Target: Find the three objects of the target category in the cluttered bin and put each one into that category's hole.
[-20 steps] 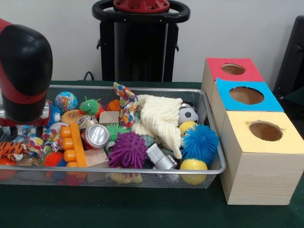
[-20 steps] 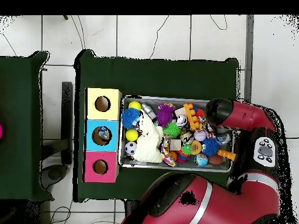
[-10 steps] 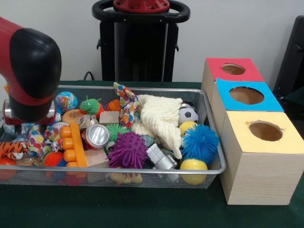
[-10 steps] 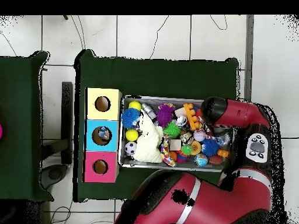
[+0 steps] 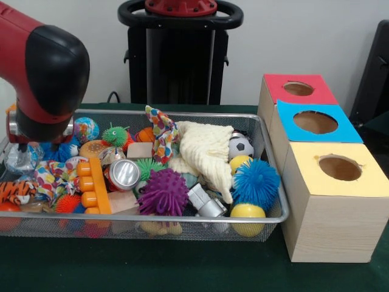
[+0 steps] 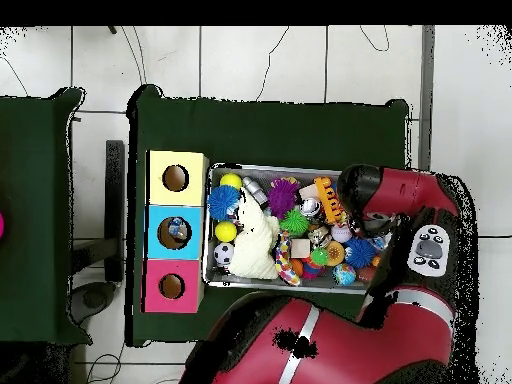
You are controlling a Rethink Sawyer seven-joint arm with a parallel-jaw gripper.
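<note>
Green desk [image 5: 182, 274] is carrying the bin [image 5: 267, 146]; I'm hovering the tool [image 5: 24, 155] over its end farthest from the hole [image 5: 315, 122], searching; its grip I cannot tell.

Probably a lab, robot pedestal [image 5: 180, 52], tiled floor [image 6: 260, 60]

bin [image 5: 182, 220]: silver wire mesh, thick metal rim
hole [image 5: 315, 122]: matt blue flat surround
box [image 5: 331, 228]: pale wood, visible grain
can [image 5: 123, 174]: shiny metal
cloth [image 5: 206, 152]: cream, nubbly knit
spiky ball [image 5: 163, 192]: purple, rubbery
table cover [image 5: 152, 267]: dark green, matt fabric
</note>
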